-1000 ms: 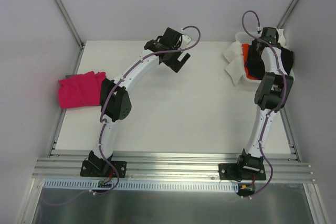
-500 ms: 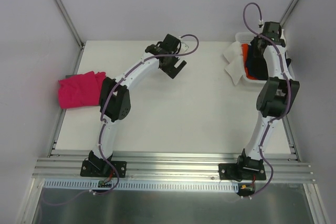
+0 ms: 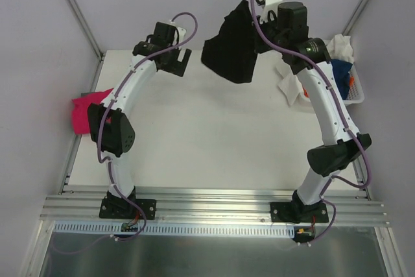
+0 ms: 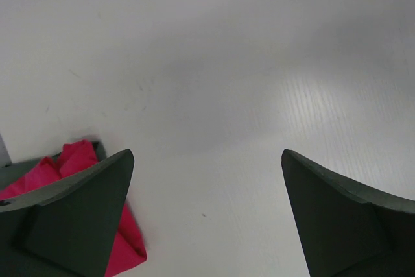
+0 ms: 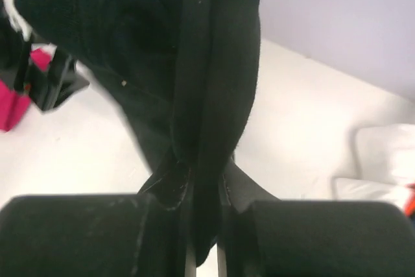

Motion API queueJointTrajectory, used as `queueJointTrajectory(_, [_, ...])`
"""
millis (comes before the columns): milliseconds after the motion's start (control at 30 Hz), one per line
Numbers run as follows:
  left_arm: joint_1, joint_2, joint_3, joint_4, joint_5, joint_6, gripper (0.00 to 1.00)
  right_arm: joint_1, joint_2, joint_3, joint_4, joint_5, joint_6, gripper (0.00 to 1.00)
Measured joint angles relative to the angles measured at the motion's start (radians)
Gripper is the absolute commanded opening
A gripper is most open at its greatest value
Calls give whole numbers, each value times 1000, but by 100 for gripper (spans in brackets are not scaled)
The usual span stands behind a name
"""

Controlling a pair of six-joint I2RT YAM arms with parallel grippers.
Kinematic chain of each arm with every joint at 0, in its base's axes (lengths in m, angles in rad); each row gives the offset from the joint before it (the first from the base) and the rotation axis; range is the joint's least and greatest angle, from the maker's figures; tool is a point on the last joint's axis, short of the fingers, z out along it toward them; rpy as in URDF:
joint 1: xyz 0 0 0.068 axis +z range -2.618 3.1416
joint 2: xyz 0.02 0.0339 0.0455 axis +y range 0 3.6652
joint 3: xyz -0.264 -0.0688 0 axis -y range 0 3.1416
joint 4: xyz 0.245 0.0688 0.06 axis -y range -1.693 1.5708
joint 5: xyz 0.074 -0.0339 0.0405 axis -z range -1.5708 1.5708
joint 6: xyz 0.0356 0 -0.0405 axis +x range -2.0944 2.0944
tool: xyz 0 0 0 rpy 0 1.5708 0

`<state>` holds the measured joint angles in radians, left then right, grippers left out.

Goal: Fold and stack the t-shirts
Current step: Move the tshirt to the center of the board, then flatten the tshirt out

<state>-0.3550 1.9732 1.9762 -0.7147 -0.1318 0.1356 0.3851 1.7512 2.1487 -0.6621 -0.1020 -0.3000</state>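
Note:
My right gripper (image 3: 258,30) is shut on the large black t-shirt (image 3: 232,45) and holds it high over the back middle of the table, the cloth hanging bunched below. In the right wrist view the black t-shirt (image 5: 194,63) is pinched between the closed jaws of the right gripper (image 5: 204,180). My left gripper (image 3: 176,63) is open and empty over the back left of the table; its wrist view shows the left gripper (image 4: 207,157) above bare white table. The magenta-pink t-shirt (image 3: 81,111) lies crumpled at the table's left edge and also shows in the left wrist view (image 4: 126,254).
A white lattice basket (image 3: 355,94) stands at the back right with blue cloth (image 3: 340,69), a bit of orange cloth (image 3: 351,80) and white cloth (image 3: 341,47) in it. More white cloth (image 3: 288,85) hangs over its left side. Grey walls enclose the table.
My right arm has lifted the black t-shirt out of the basket and swung it up and left. My left gripper has moved left and farther back.

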Motion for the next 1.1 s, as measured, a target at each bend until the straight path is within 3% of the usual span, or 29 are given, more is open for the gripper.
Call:
queueJointTrajectory(33, [19, -20, 0, 0, -1, -7, 99, 13, -2, 0, -8, -15, 17, 7])
queueJointTrajectory(67, [35, -37, 0, 1, -5, -13, 99, 19, -2, -4, -18, -22, 30, 18])
queueJointTrajectory(100, [50, -48, 0, 2, -10, -14, 99, 23, -8, -27, -20, -23, 44, 50])
queueJointTrajectory(233, [86, -58, 5, 2, -13, -16, 99, -3, -45, -192, -53, -22, 52, 86])
queueJointTrajectory(300, [93, -54, 5, 0, -17, -16, 99, -27, -44, -253, -74, -50, 43, 97])
queueJointTrajectory(500, [93, -29, 29, -1, -19, -16, 99, -52, 27, -283, -121, -185, -34, 97])
queueJointTrajectory(767, [93, 3, 60, 0, -71, -5, 99, -30, 303, -209, -127, -375, -162, 94])
queueJointTrajectory(1100, [90, 2, 6, -1, -105, 9, 99, -19, 449, -208, -58, -305, -206, 87])
